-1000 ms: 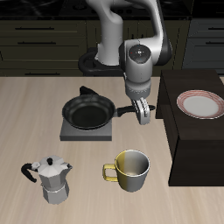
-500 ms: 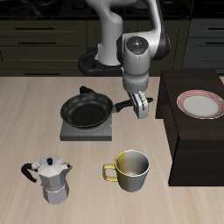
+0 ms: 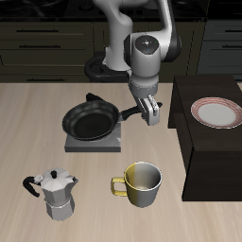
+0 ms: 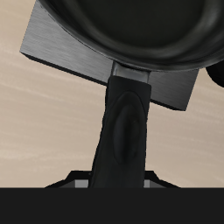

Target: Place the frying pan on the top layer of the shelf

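Observation:
The round black frying pan (image 3: 92, 121) lies over the square grey burner plate (image 3: 95, 143); whether it still touches the plate I cannot tell. Its long handle (image 3: 129, 115) reaches toward my gripper (image 3: 149, 115), which is shut on the handle's end. In the wrist view the handle (image 4: 127, 131) runs straight from the pan (image 4: 131, 26) down between my fingers, whose tips are mostly hidden. The dark brown shelf (image 3: 214, 156) stands beside the pan, on the far side of my gripper from it.
A white plate with a red rim (image 3: 217, 112) lies on the shelf's flat top. A yellow mug (image 3: 142, 182) and a silver moka pot (image 3: 59, 192) stand near the table's front edge. Dark cabinets line the back.
My gripper has risen slightly and shifted away from the shelf, dragging the pan a little across the burner plate.

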